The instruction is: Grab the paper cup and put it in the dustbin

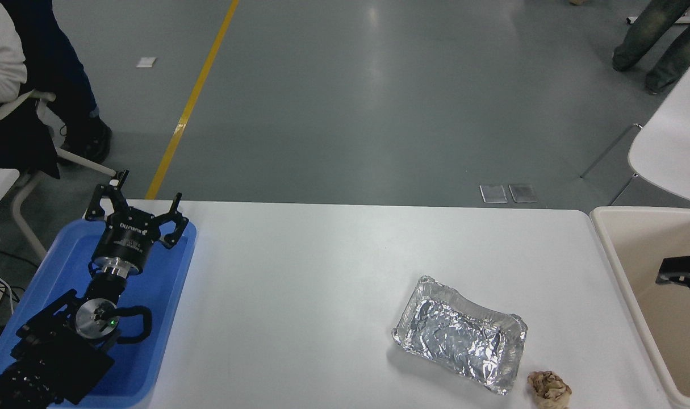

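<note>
Two black arms are in frame. The left gripper (pixel 134 213) is parked over the blue plastic tray (pixel 168 284) at the near left, its fingers spread apart and holding nothing. Of the right gripper (pixel 682 271), only a black tip enters from the right edge, above the inside of the large cream-beige rectangular plastic dustbin (pixel 609 250); whether its fingers are apart or together cannot be told, nor whether anything is between them.

No small off-white paper cup is visible anywhere on the white table (pixel 322 272) or in the visible part of the bin. It may be hidden by the gripper, beyond the frame edge, or lower in the bin; the pictures do not settle this.

Other items: a crumpled silver foil tray (pixel 459 334) lies on the table at the near right, and a crumpled brown paper ball (pixel 549 388) sits just beside its near right corner. Neither belongs to the task.

Judgement: whether the step in hand is the drop at the bin cannot be told, as the pictures do not settle whether the right gripper is open or holds anything. To do a drop well, the gripper should be well inside the rim before any release, so the light cup cannot glance off the thick edge onto the table.
</note>
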Controlling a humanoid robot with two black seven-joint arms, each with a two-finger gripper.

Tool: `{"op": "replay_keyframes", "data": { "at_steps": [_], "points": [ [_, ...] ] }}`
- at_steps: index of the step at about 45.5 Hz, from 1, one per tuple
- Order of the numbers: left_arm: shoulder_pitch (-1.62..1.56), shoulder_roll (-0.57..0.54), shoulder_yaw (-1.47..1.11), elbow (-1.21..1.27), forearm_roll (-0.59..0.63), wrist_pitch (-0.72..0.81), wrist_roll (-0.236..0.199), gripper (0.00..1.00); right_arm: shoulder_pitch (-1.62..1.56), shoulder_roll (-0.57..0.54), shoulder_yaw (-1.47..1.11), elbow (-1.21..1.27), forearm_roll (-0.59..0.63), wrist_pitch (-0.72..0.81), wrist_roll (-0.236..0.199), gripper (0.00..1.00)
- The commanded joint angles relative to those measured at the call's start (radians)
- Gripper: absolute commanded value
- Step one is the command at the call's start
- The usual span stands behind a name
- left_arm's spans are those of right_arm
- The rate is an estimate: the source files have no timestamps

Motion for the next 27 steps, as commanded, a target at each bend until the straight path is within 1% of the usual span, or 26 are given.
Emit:
{"op": "replay_keyframes", "data": {
  "at_steps": [1, 10, 17, 27],
  "points": [
    [0.0, 0.0, 0.0, 0.0, 0.0, 0.0, 0.001, 1.0, 0.266, 0.097, -0.108, 0.021, 0.012, 0.263, 0.002, 1.0],
    [0.0, 0.001, 0.0, 0.0, 0.0, 0.0, -0.001, 1.0, 0.406, 0.317, -0.109, 0.021, 0.015, 0.263, 0.0, 1.0],
    [0.002, 0.003, 0.0, 0.0, 0.0, 0.0, -0.003, 1.0, 0.462, 0.346, -0.048, 0.022, 0.016, 0.263, 0.0, 1.0],
    [0.002, 0.003, 0.0, 0.0, -0.002, 0.0, -0.003, 1.0, 0.568, 0.467, -0.022, 0.052, 0.016, 0.263, 0.0, 1.0]
  ]
}}
